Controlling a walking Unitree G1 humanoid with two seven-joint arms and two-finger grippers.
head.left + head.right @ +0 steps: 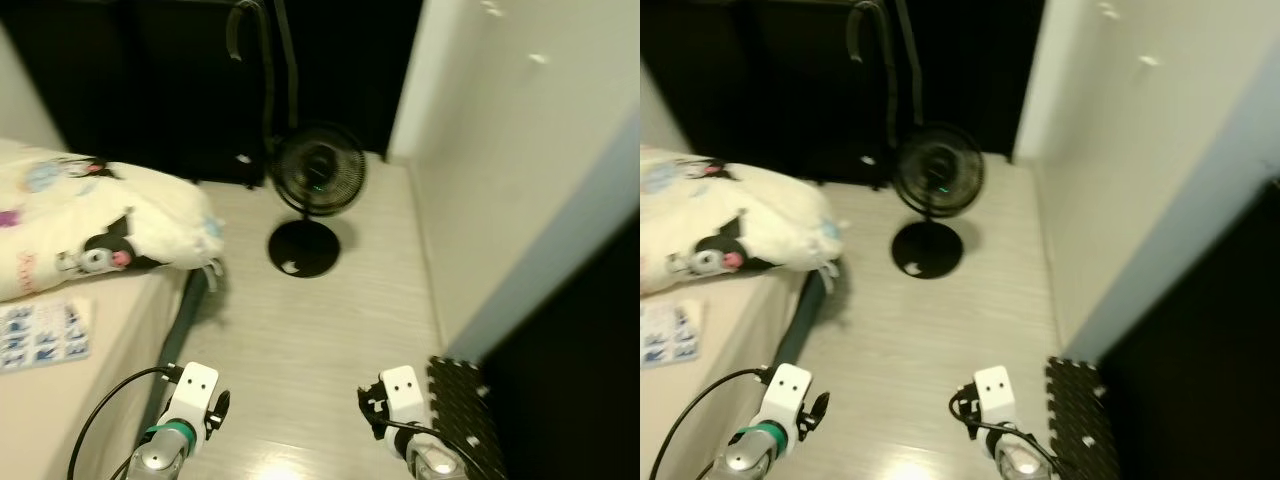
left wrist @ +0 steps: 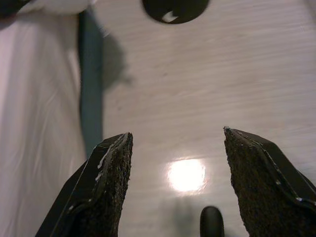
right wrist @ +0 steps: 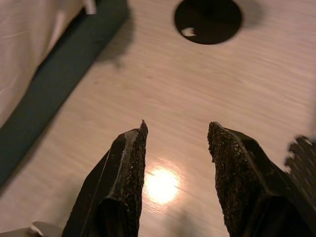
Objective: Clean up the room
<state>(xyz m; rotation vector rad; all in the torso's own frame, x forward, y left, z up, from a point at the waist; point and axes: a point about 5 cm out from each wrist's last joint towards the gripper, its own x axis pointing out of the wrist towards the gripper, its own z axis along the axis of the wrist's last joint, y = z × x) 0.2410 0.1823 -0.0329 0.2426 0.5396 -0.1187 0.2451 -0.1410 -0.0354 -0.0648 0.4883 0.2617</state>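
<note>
Pale wood-grain floor (image 1: 330, 330) runs between a bed (image 1: 60, 390) and a white wall (image 1: 520, 170), with a dark recess at the far end. Standing on that floor is a small black fan (image 1: 318, 172), upright on its round black base (image 1: 304, 248), near the corner of the bed and in front of the dark recess. On the bed, beside the fan, lies a cream pillow (image 1: 100, 225) printed with cartoon figures, and a printed sheet (image 1: 42, 332) lies flat on the mattress, farther from the fan than the pillow. A dark green bed frame (image 2: 90, 84) edges the mattress. Black foam tiles (image 1: 462, 415) lie by the wall, well apart from the fan.

Both arms are held low over bare floor, well short of the fan. The left hand (image 2: 175, 187) has its two black fingers spread wide and holds nothing; the fan's base sits far beyond its tips. The right hand (image 3: 177, 170) is likewise parted and empty, with the tiles just beside it.
</note>
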